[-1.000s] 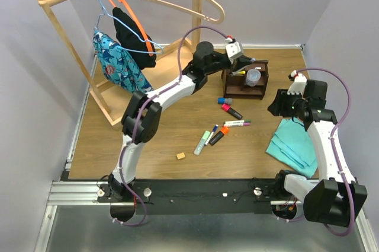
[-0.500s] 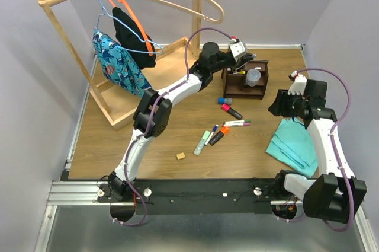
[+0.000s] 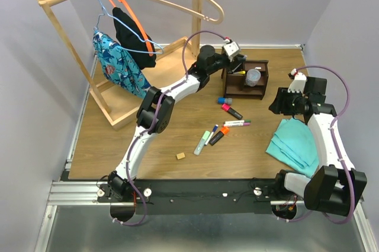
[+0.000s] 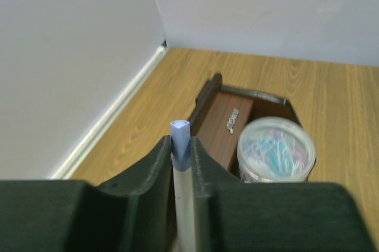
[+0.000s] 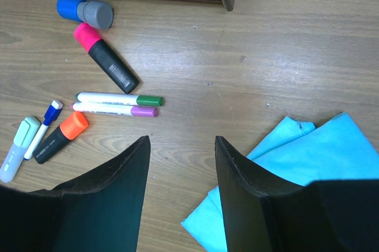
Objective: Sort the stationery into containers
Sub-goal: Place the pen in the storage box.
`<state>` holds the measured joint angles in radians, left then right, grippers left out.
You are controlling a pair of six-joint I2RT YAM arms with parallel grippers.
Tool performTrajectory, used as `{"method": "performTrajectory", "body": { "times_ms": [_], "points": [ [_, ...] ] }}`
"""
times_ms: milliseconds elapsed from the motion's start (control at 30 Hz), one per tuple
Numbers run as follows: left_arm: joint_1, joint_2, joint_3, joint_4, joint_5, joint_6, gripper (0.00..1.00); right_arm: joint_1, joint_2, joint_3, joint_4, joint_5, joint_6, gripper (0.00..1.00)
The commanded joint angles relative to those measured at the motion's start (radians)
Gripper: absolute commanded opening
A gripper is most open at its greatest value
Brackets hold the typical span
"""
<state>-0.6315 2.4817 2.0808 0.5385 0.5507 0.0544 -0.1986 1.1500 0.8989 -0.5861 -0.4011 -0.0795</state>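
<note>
Currently, a placing step is being carried out. A pen (image 4: 180,132) with a pale blue cap is being pinched by the left hand (image 4: 180,156), with both jaws pressed against the barrel just below the cap. In the top view this hand (image 3: 232,50) is being held above the rear left corner of the dark wooden organizer (image 3: 246,80), close to the back wall.

The pen's long axis is being carried across the fingers. The capped end is up, with the other end pointing down towards the organizer (image 4: 224,118) ahead. It is judged to be slanted rather than upright, though its exact tilt cannot be told.

The next move is judged to call for the barrel being tipped closer to vertical over an open compartment. It would then be lowered until the walls can support it, and only then released. The compartment holding the round cup (image 4: 275,148) of clips is already being used, so a slot to its left seems the better target.

The right hand (image 5: 180,166) is being held half open with nothing between its jaws. It is hanging over the surface (image 5: 249,44) beside the teal cloth (image 5: 296,163).

Much is being left for later. A green-capped marker (image 5: 118,98), a purple-capped marker (image 5: 115,109), a pink highlighter (image 5: 105,57), an orange highlighter (image 5: 59,136) and a tan eraser (image 3: 180,156) are lying loose on the surface.
</note>
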Motion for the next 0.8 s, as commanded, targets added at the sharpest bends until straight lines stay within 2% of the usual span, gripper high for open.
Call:
{"method": "performTrajectory", "body": {
  "times_ms": [0, 300, 400, 533, 633, 733, 767],
  "points": [
    [0.007, -0.061, -0.068, 0.054, -0.029, -0.036, 0.32, -0.010, 0.013, 0.029, 0.005, 0.005, -0.009, 0.56],
    [0.009, -0.185, -0.128, 0.048, -0.034, -0.022, 0.44, -0.010, -0.013, 0.022, 0.017, -0.005, -0.005, 0.56],
    [0.007, -0.291, -0.232, 0.055, -0.005, -0.033, 0.46, -0.010, -0.039, 0.009, 0.020, -0.008, -0.005, 0.56],
    [-0.007, -0.487, -0.503, 0.072, 0.041, -0.042, 0.47, -0.010, -0.082, -0.031, 0.022, -0.015, -0.003, 0.56],
    [-0.034, -0.608, -0.666, -0.032, 0.115, 0.002, 0.47, -0.012, -0.113, -0.055, 0.011, -0.034, -0.002, 0.56],
    [-0.075, -0.699, -0.766, -0.236, 0.173, 0.068, 0.44, -0.012, -0.133, -0.061, 0.005, -0.048, -0.009, 0.56],
    [-0.089, -0.711, -0.777, -0.364, 0.167, 0.081, 0.45, -0.012, -0.136, -0.064, 0.005, -0.048, -0.009, 0.56]
  ]
}}
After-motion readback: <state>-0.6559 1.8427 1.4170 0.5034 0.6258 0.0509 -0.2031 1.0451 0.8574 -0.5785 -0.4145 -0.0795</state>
